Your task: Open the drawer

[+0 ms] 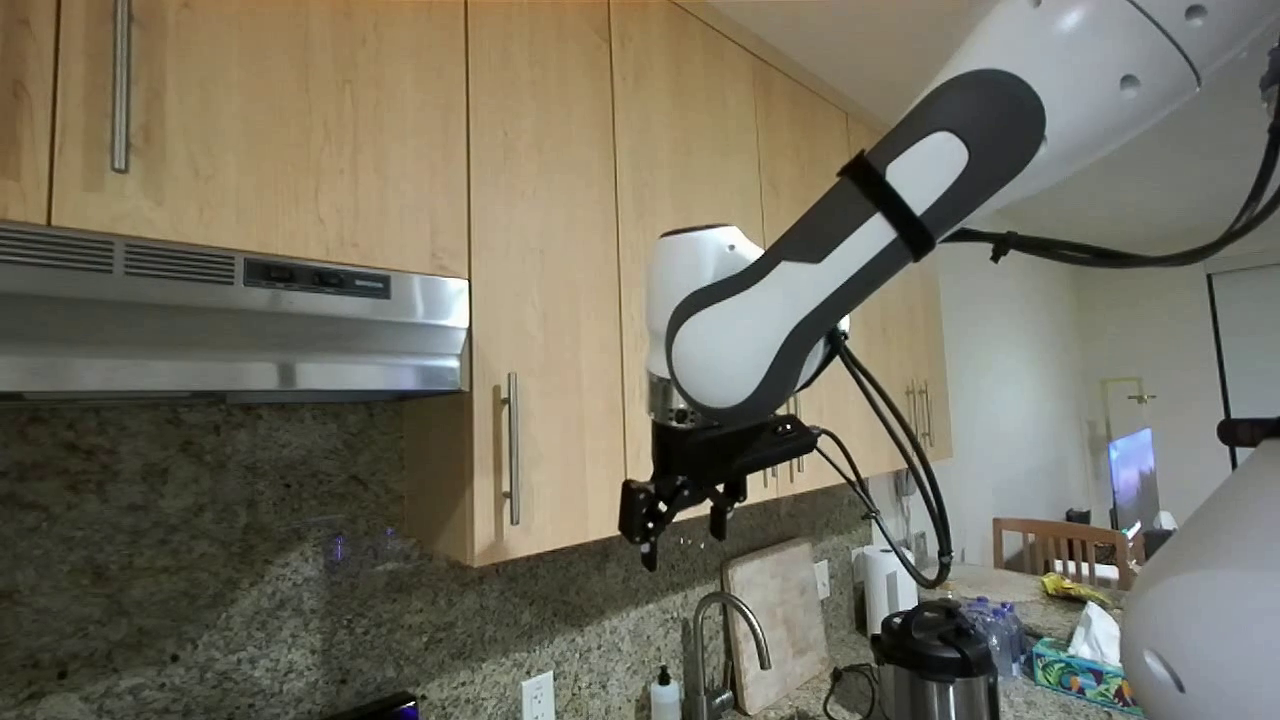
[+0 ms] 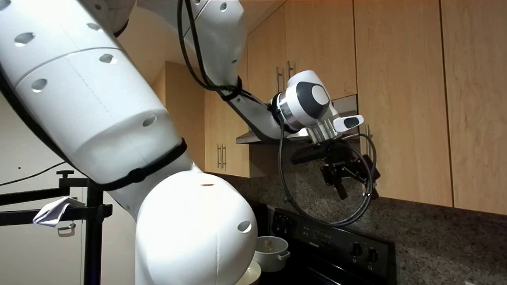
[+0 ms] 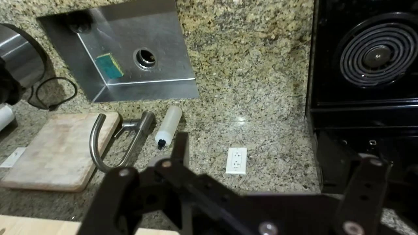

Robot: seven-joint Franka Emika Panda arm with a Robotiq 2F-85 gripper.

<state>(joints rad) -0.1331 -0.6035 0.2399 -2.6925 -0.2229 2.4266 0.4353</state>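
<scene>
The drawer is a tall narrow light-wood wall cabinet [image 1: 545, 250] beside the range hood; it also shows in an exterior view [image 2: 400, 99]. Its door is shut. Its short vertical silver bar handle [image 1: 512, 448] sits near the bottom; in an exterior view the handle [image 2: 368, 140] is partly hidden by the arm's cables. My gripper [image 1: 683, 540] is open and empty, pointing down, apart from the handle and to its right, with fingertips slightly lower. It also shows in an exterior view [image 2: 357, 193]. In the wrist view the fingers [image 3: 261, 147] are wide apart with nothing between; the handle is out of view.
A grey steel range hood [image 1: 230, 330] adjoins the cabinet. A shorter wood door [image 1: 290, 130] hangs above it. Below are a faucet [image 1: 735, 620], cutting board [image 1: 790, 610], pressure cooker [image 1: 935, 660], sink [image 3: 140, 29] and stove [image 3: 369, 91]. Cables [image 2: 283, 178] loop around the gripper.
</scene>
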